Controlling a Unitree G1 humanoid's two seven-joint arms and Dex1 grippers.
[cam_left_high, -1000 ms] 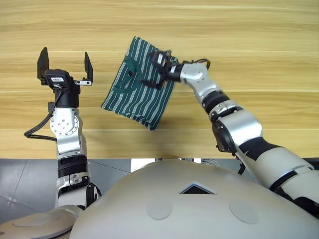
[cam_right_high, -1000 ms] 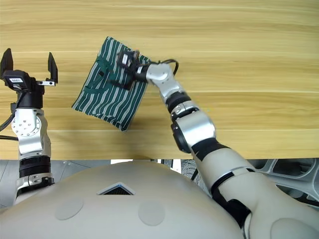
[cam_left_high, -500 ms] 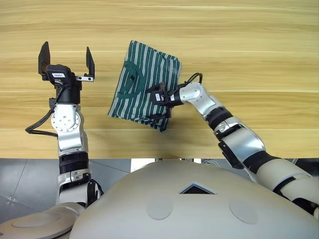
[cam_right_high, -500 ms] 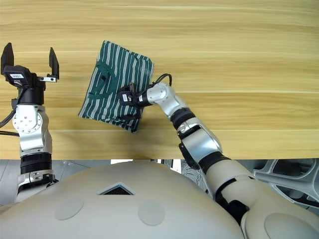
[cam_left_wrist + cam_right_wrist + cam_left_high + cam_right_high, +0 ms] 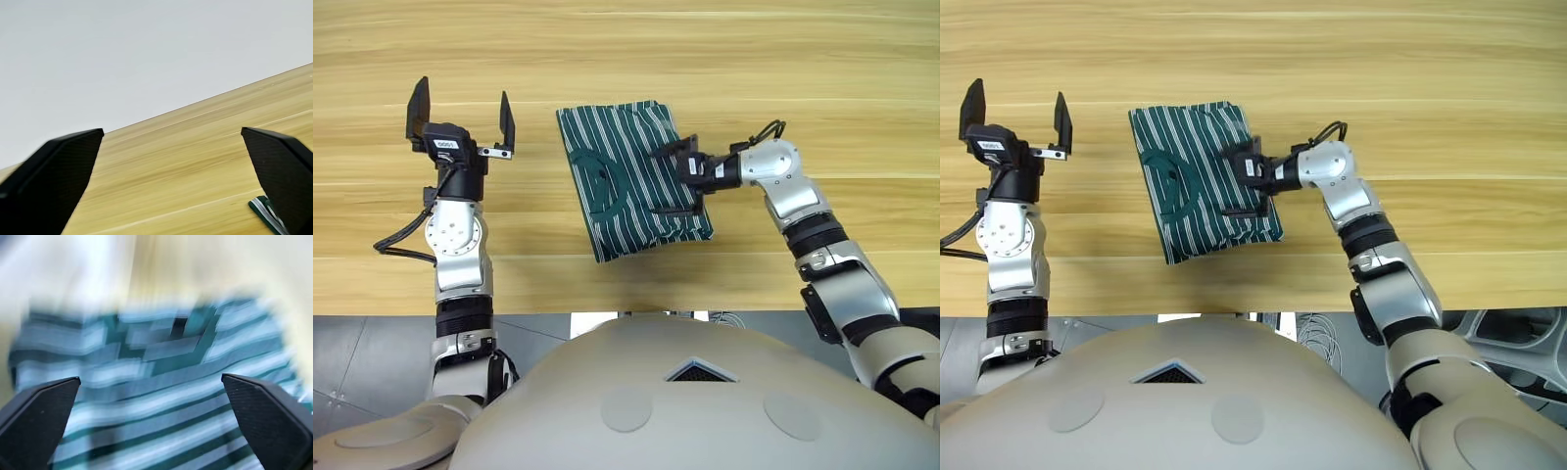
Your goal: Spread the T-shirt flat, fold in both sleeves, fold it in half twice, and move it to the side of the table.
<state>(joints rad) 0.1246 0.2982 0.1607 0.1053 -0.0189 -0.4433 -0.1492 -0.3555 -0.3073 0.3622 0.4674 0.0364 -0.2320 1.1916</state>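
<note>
The wooden table (image 5: 803, 59) is running across the whole scene, its planks lying side to side. The T-shirt (image 5: 626, 186) is lying on the near half of it as a folded rectangle (dark green with white stripes), slightly skewed, with its near corners sitting short of the table's front edge. I am holding my right gripper (image 5: 674, 180) over the shirt's right-hand portion, pointing toward my left, with its two fingers standing wide apart and striped cloth showing between them; I am not clamping any fabric. I am holding my left gripper (image 5: 460, 103) above bare wood just beside the shirt's left edge, apart from it, pointing away from me. Its fingers are likewise standing fully spread and carrying nothing, with one far corner of the shirt showing past one fingertip.
</note>
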